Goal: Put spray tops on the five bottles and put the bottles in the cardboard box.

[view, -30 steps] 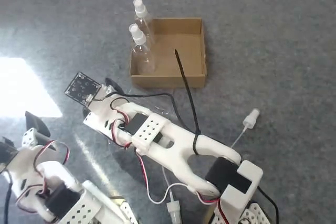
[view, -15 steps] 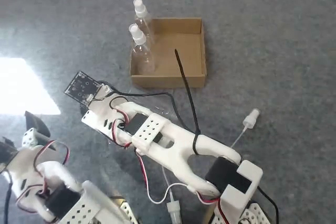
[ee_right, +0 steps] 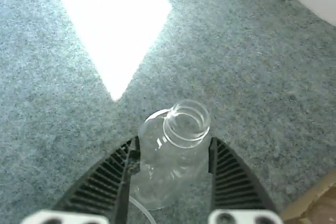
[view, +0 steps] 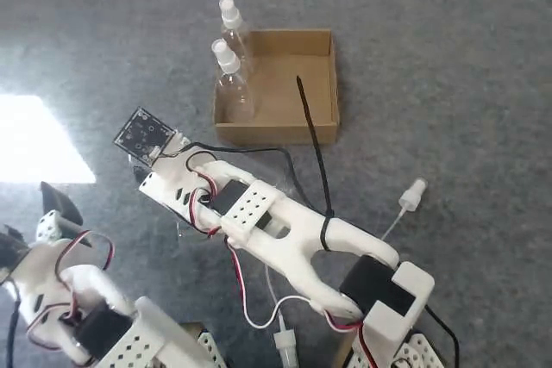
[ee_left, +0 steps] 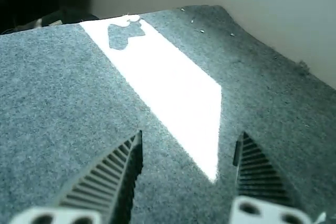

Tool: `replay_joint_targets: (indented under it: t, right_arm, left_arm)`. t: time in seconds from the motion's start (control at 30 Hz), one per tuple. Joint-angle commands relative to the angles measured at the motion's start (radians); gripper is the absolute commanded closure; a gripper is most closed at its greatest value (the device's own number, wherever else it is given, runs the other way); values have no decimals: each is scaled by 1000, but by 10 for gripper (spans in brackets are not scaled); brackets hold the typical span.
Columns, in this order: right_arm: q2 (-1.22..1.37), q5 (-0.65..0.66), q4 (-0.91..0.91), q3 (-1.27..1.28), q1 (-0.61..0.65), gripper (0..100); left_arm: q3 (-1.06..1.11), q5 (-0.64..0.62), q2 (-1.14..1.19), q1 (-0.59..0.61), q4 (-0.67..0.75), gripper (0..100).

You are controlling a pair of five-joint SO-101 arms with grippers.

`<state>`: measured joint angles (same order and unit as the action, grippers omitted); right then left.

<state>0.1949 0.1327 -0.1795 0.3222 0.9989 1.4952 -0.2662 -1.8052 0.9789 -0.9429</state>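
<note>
clear plastic, slick and topless: we judge the open bottle could slip or tip, since our right gripper pinches it at the rounded shoulder. jaws narrowed onto both its sides, down on the carpet. our left gripper gapes wide, holding nothing. top centre of the high view sits the cardboard box, capped bottles at its left wall; a loose spray top lies lower right.
</note>
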Motion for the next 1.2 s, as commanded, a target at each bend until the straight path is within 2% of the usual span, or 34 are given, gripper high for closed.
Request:
replay_joint_targets:
  t: [0.0,0.1,0.57,0.8,1.17]
  right_arm:
    - [-50,11,13,-63,-28,925]
    - [-96,11,2,-54,-42,925]
    - [-378,12,-335,-43,-50,925]
    - [-524,106,-572,-43,-50,926]
    - [-777,109,-924,-21,-51,926]
  left_arm:
    - [1,-5,-14,-2,28,731]
    - [1,-5,-14,-2,28,731]
    - [1,-6,-14,-2,28,731]
    - [12,-6,-14,-2,43,731]
    - [22,-6,-14,-2,57,731]
